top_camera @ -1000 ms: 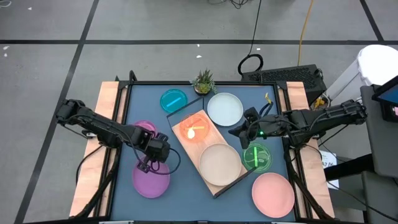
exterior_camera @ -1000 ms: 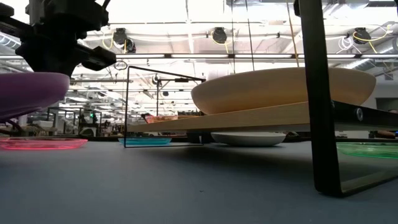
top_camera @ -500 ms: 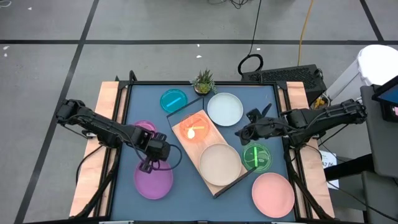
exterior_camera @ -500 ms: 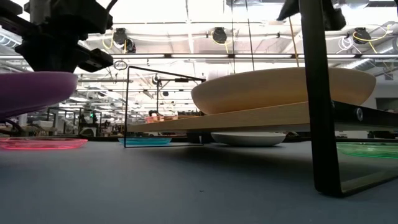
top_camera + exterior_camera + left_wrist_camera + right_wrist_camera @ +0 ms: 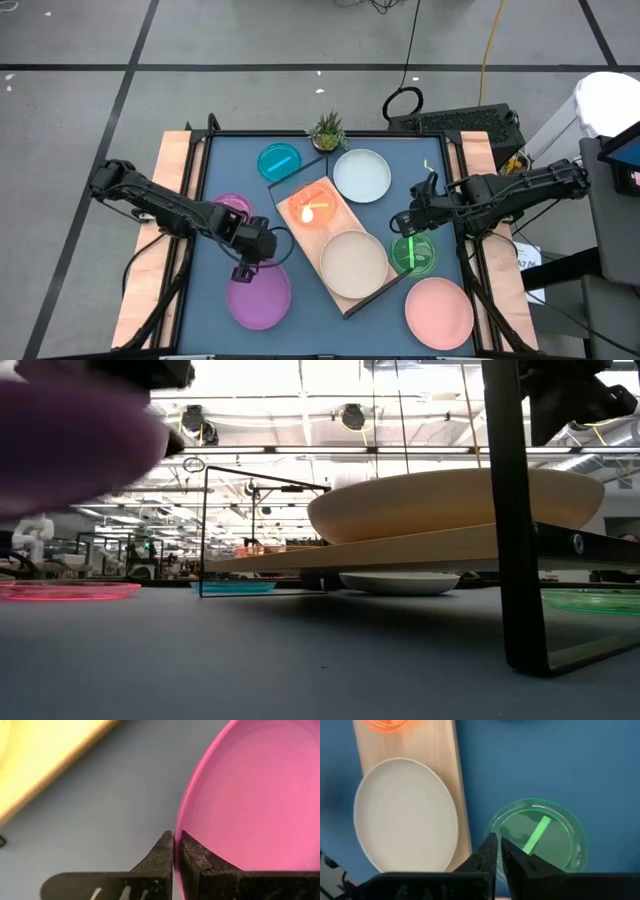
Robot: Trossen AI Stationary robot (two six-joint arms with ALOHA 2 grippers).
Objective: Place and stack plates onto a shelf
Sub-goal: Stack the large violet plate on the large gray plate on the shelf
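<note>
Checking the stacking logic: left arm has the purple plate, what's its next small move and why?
Probably carry it toward the light wooden shelf. The left gripper is shut on the rim of the large opaque purple plate, lifted off the table, and the large cream plate on the shelf could take it. The right gripper hangs by the green plate.

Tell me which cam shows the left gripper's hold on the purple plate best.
Left wrist view: the left gripper is shut on the rim of the purple plate, seen close up. The high view shows the whole plate but the gripper small. The low view gives only a purple blur. The right wrist view misses it.
</note>
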